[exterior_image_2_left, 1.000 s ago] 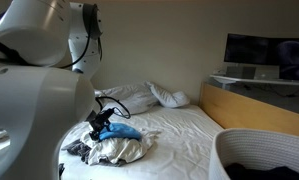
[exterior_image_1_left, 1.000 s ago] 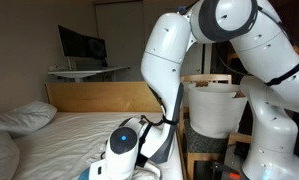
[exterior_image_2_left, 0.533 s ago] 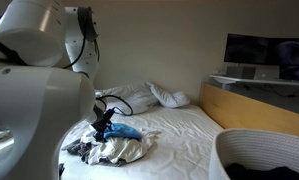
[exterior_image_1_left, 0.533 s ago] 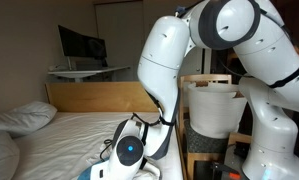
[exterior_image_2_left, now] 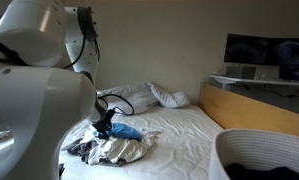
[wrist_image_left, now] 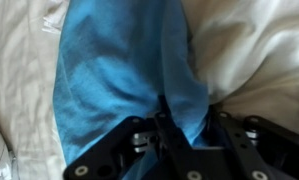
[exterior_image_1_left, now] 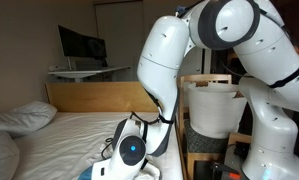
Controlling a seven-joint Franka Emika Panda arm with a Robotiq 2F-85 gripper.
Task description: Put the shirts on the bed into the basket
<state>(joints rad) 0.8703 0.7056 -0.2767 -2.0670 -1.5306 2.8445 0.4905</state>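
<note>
A pile of shirts [exterior_image_2_left: 114,148] lies on the bed [exterior_image_2_left: 184,125], with a blue shirt [exterior_image_2_left: 127,131] on top. In the wrist view the blue shirt [wrist_image_left: 119,70] covers the left and middle of the frame, with cream cloth at the right. My gripper [wrist_image_left: 188,105] points down into it, and a fold of the blue cloth lies between the two black fingers [wrist_image_left: 167,115]. In an exterior view the gripper [exterior_image_2_left: 104,128] sits at the left end of the blue shirt. The white woven basket [exterior_image_2_left: 251,137] stands at the lower right, and it also shows beside the bed as the basket [exterior_image_1_left: 214,105].
Pillows [exterior_image_2_left: 154,97] lie at the head of the bed. A wooden bed board [exterior_image_2_left: 254,110] runs along the far side, with a desk and monitor [exterior_image_1_left: 81,45] behind it. The robot's arm [exterior_image_1_left: 169,60] looms over the bed edge.
The gripper has stayed at the blue shirt and its fingers are closing on the cloth. The pile has barely shifted.
</note>
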